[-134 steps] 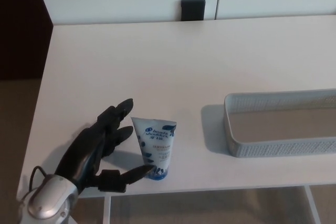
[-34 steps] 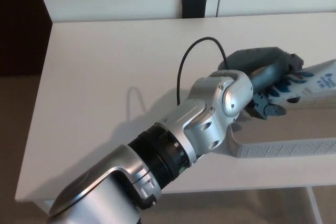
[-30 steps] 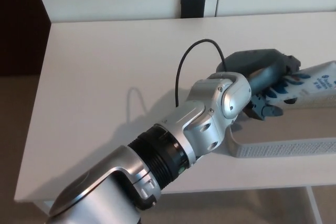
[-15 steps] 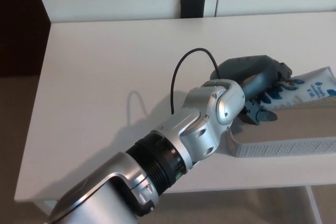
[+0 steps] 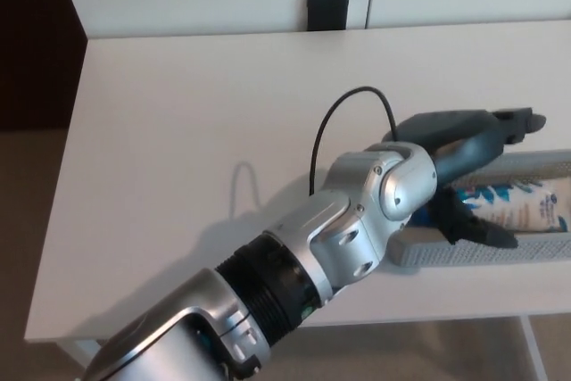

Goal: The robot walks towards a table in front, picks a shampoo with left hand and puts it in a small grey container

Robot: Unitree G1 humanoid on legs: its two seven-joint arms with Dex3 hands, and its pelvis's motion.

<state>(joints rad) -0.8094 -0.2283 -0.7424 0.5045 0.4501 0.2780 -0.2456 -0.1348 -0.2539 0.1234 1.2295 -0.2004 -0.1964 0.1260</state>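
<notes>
Since half a second ago the shampoo [image 5: 522, 204] is down from its tilted spot over the back rim and lies flat inside the small grey container [image 5: 526, 252], and the left hand [image 5: 459, 144] is opened up. Fingers [image 5: 517, 120] are spread wide above the tube, thumb [image 5: 484, 235] splayed low across the front wall, nothing gripped; can't tell if the thumb brushes the tube. Step in hand looks like release and retreat. To do it clean: keep the fingers wide and lift straight up before pulling back, so the thumb doesn't hook the tube or drag the light tray across the table [image 5: 196, 113]. Container holds only the tube as far as visible, lying lengthwise along the tray; its right end is cut off by the frame edge. Right hand isn't visible.
</notes>
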